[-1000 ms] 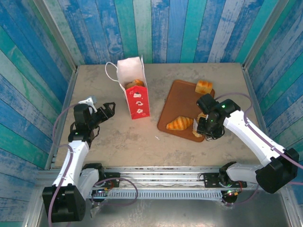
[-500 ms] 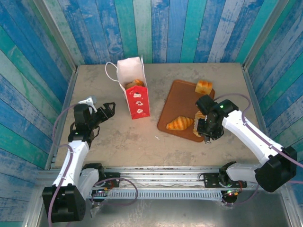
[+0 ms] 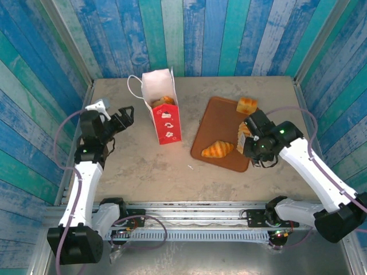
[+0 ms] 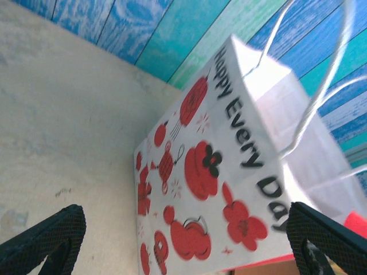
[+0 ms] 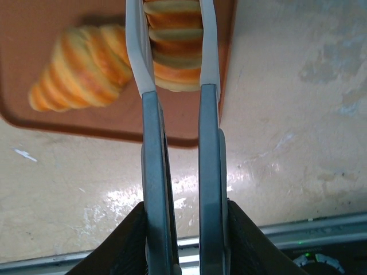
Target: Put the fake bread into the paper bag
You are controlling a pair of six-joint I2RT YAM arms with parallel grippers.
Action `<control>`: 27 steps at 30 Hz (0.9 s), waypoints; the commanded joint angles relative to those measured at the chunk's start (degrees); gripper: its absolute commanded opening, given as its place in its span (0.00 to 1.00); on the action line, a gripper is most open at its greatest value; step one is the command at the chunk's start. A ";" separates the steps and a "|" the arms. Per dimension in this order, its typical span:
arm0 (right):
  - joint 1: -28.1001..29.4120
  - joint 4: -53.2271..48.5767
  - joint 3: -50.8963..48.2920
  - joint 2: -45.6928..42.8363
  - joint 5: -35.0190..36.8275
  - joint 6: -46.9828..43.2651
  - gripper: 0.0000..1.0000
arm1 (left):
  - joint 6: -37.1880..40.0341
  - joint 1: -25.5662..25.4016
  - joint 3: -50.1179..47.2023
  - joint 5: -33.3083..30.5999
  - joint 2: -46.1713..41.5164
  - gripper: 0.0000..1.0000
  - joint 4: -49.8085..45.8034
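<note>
Bag [image 4: 218,172] side reads "Happy Every Day" in black, with red lantern-like marks around it; the front panel is red with white marks. Bag stands upright on table [image 3: 132,166], left of tray [image 3: 215,117], with a pastry [image 3: 166,100] showing in its mouth. Left gripper [image 3: 124,116] spread wide, empty, near the bag's left side. Right gripper [image 5: 172,57] clamped on a ridged roll [image 5: 172,28] at the tray's near right edge; lifted or resting, hard to tell. Croissant [image 3: 218,149] on tray just left of it. Bun [image 3: 247,105] at tray's far right corner.
</note>
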 commanded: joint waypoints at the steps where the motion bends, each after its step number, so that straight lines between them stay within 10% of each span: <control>1: -0.06 2.03 3.76 -2.91 4.04 -3.41 0.08 | 0.86 0.83 4.81 -0.91 1.18 0.94 -2.83; 10: 2.13 16.06 10.30 -3.13 5.07 -12.04 0.08 | 0.68 1.50 18.53 5.88 9.16 1.00 -4.53; 27: 17.34 46.92 25.13 9.03 11.54 -28.74 0.08 | 3.01 1.70 35.03 17.20 29.90 0.69 -5.73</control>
